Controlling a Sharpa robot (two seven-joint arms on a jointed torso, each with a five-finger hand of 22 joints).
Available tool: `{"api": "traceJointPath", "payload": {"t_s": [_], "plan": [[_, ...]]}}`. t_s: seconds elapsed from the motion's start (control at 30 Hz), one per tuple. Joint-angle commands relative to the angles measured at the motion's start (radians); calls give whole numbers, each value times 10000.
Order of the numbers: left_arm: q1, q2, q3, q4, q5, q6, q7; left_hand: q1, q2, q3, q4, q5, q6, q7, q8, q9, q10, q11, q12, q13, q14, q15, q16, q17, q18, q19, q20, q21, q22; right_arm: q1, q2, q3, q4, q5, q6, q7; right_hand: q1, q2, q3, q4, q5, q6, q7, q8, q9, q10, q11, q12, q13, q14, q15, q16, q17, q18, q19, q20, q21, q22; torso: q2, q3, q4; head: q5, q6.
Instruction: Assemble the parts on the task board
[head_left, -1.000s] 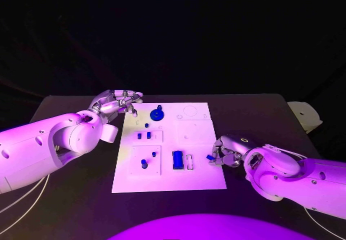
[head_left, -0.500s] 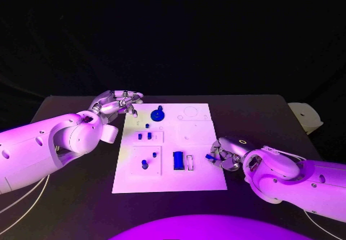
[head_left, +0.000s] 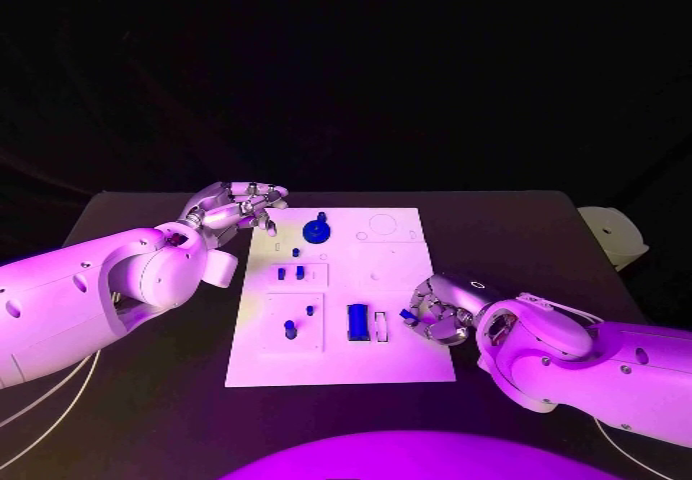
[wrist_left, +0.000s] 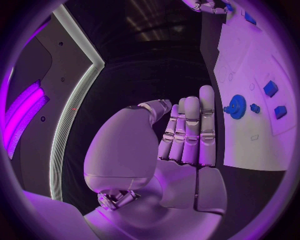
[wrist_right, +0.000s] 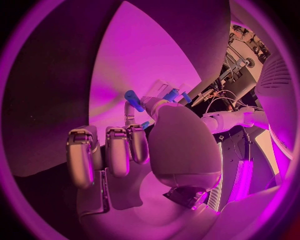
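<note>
Right robot hand (head_left: 440, 313), seemingly around small blue part (head_left: 408, 316), over flat white task board (head_left: 346, 365).

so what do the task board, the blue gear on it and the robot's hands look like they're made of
Task board: looks like matte white plastic or coated sheet; flat, no glare, shallow recessed outlines.
Blue gear: likely moulded or printed plastic; solid uniform colour, toothed rim, dull surface.
Left hand and right hand: silver segments with a soft sheen, metal or metallic-finished plastic; cannot tell which.
</note>
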Motion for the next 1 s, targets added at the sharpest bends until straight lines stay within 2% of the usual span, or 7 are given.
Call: {"api": "traceJointPath", "payload": {"t_s": [0.03,0.13,0.27,0.33,0.43,0.6,1.0], "plan": [[4,15,6,45,6,158,37,-29,63,47,16,48,-73,23,52,-14,-40,2,41,15,-84,-4,-20,10,65,19,75,-51,-13,9,166,-4,-13,819,-208,-97,-153,10,1029,-1033,-7,20,-85,99,111,493,44,32,1906,818,-13,-43,1467,-142,1046,32,45,2633,7,5,0,11,-31],[4,17,6,53,6,162,34,-29,63,47,16,48,-73,23,52,-14,-40,2,41,15,-84,-4,-20,10,65,19,75,-51,-13,2,341,-4,-81,1093,-225,-91,-226,-5,1031,-1041,-13,23,-86,104,118,494,43,35,1908,818,-14,-43,1466,-142,1046,31,45,2633,2,6,-22,36,-43],[4,19,7,63,5,171,32,-29,63,47,16,48,-73,23,52,-14,-40,2,41,15,-84,-4,-20,10,65,19,75,-51,-13,-18,524,-4,-149,1333,-229,-78,-474,-26,1015,-1030,-17,37,-90,113,133,499,40,42,1914,819,-16,-42,1471,-142,1046,29,45,2633,4,14,-19,42,-54],[4,20,7,67,5,177,30,-29,63,47,16,48,-73,23,52,-14,-40,2,41,15,-84,-4,-20,10,65,19,75,-51,-13,-28,608,-4,-178,1437,-233,-63,-759,-53,912,-1045,342,61,-102,128,155,503,31,46,1918,822,-23,-37,1484,-142,1046,21,45,2633,1,15,-9,42,-60],[4,18,7,69,5,178,29,-29,63,47,16,48,-73,23,52,-14,-40,2,41,15,-84,-4,-20,10,65,19,75,-51,-13,-35,682,-4,-201,1532,-255,-43,-970,-43,811,-982,385,87,-99,133,162,512,34,63,1929,824,-22,-34,1491,-142,1046,20,45,2633,1,14,-6,39,-65],[5,16,7,74,5,181,22,-29,63,47,16,48,-73,23,52,-14,-40,2,41,15,-84,-4,-20,10,65,19,75,-51,-13,-41,782,-3,-214,1644,-316,10,-1463,24,598,-749,258,154,-107,126,157,526,31,86,1944,833,-23,-15,1537,-142,1046,20,45,2633,13,15,1,52,-63],[6,14,7,79,4,192,-4,-20,95,75,9,55,-81,27,71,-17,-62,5,72,14,-86,-3,-17,14,65,28,75,-59,-18,-41,906,-2,-296,1763,-138,37,-1868,42,413,-553,136,230,-118,118,146,536,24,103,1956,843,-29,5,1582,-142,1046,15,45,2633,1,13,-13,110,-108]]}}
